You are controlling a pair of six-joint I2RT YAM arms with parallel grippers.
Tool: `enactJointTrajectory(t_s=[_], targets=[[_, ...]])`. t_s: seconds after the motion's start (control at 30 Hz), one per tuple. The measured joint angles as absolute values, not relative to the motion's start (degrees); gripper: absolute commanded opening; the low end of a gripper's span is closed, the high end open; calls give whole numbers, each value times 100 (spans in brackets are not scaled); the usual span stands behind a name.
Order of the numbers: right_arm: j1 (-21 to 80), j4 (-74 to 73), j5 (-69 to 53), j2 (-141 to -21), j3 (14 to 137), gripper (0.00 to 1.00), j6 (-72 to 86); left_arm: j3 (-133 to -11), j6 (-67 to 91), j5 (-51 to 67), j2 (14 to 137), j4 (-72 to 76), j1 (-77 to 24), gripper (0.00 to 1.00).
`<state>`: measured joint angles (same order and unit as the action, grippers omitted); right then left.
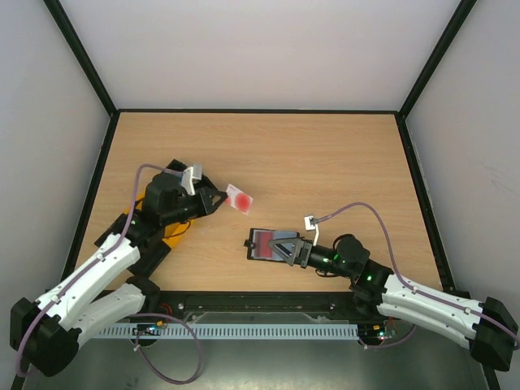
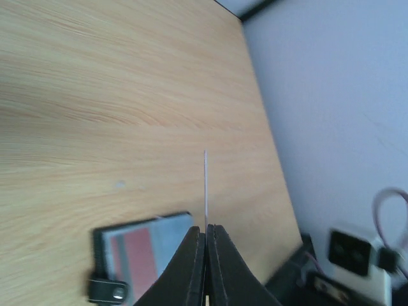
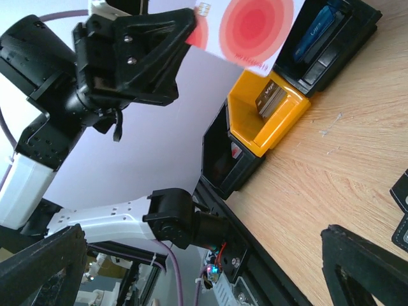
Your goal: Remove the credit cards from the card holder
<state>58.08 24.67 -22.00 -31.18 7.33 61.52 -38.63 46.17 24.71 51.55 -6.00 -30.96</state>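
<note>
Left gripper (image 2: 206, 233) clamped on white card (image 2: 206, 191), held off table (image 1: 325, 162), frame mid-left | right gripper (image 1: 284, 248) jaws apart at holder (image 1: 262, 241), centre | red card (image 2: 137, 255) in holder | several out, more to pull

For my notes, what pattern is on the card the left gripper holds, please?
White card with red concentric circles, clearest in right wrist view.

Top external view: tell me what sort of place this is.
Most likely a robot lab test cell: a pale wooden tabletop boxed in by plain white panels on black frame struts, with two white-and-black robot arms bolted along its near edge.
</note>
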Motion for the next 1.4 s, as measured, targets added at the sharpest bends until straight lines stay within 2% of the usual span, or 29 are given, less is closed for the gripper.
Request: enactJointTrajectory(t_s=[0.27,0.53,0.83,1.2,1.4], targets=[[5808,2408,-2200,-3074,733,98,6128,-3863,5146,810,4915,-1575,-2418,3],[5808,2180,-2200,-3009,733,98,6082,-3817,5883,-1365,4047,-2443,-2152,3],[5808,1999,-2200,-3000,733,98,6055,-3822,6746,-3164,3673,-3752,-1802,3],[5808,1968,-2196,-3258,733,98,6038,-3830,7100,-3667,3559,-4703,-698,2],[5808,1951,-2196,-3275,735,98,6016,-3830,7225,-3741,3511,-4993,-462,2]])
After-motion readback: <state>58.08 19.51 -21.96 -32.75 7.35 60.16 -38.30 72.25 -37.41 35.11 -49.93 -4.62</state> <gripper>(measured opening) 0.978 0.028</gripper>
